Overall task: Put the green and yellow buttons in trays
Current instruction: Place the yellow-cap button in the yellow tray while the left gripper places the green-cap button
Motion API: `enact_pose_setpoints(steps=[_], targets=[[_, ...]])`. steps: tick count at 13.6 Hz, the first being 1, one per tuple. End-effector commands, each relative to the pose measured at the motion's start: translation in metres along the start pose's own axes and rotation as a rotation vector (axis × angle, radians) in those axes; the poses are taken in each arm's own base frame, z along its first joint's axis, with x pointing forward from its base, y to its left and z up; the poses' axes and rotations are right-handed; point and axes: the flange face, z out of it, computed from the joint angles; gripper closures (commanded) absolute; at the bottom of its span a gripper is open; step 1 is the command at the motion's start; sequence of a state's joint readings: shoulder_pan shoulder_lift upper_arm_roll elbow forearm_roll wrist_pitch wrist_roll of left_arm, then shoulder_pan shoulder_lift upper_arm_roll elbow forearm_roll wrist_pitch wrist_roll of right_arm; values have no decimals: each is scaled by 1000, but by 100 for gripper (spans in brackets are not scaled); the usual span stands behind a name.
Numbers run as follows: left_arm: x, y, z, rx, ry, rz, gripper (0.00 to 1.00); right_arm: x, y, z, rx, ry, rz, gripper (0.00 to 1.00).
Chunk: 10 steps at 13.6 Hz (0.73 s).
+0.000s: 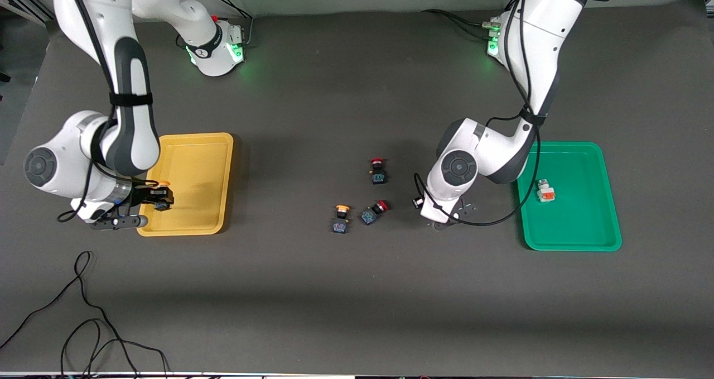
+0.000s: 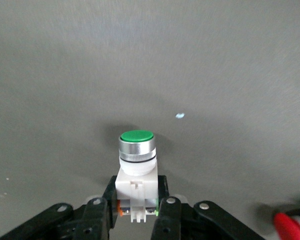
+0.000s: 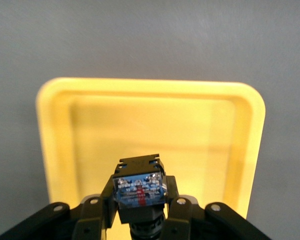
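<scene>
My right gripper (image 1: 159,199) is shut on a yellow-capped button with a black-blue body (image 1: 162,192), held over the mustard yellow tray (image 1: 195,167). The right wrist view shows this button (image 3: 139,189) between the gripper (image 3: 140,202) fingers, above the tray (image 3: 90,130). My left gripper (image 1: 442,221) is low at the table beside the green tray (image 1: 585,222). In the left wrist view it (image 2: 137,202) is shut on the white body of a green-capped button (image 2: 136,150). A white orange-marked button (image 1: 545,191) lies in the green tray. Another yellow-capped button (image 1: 341,218) lies mid-table.
Two red-capped black-blue switches (image 1: 378,171) (image 1: 372,211) lie mid-table close to the loose yellow-capped button. One red cap (image 2: 290,225) shows at the edge of the left wrist view. Black cables (image 1: 83,312) trail on the table near the front edge at the right arm's end.
</scene>
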State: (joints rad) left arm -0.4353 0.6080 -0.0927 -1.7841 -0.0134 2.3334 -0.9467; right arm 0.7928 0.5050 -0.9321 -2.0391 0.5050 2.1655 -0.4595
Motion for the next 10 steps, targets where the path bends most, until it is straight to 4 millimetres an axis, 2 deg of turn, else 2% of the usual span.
enact_pose_setpoints(steps=[1, 4, 6, 7, 9, 10], targets=[[12, -13, -72, -11, 30, -19, 80, -2, -3, 28, -45, 28, -22, 100], [19, -29, -138, 4, 5, 75, 84, -7, -6, 56, -94, 38, -33, 100], [38, -62, -180, -18, -31, 100, 88, -6, -4, 61, -103, 45, -32, 100], [50, -86, -200, -35, -54, 143, 88, -6, -5, 66, -93, 45, -27, 100], [87, -156, -224, -26, -118, 212, 88, -8, 4, 72, -67, 51, -20, 100], [106, -191, -226, -24, -140, 232, 88, -9, 9, 73, -54, 56, -10, 90]])
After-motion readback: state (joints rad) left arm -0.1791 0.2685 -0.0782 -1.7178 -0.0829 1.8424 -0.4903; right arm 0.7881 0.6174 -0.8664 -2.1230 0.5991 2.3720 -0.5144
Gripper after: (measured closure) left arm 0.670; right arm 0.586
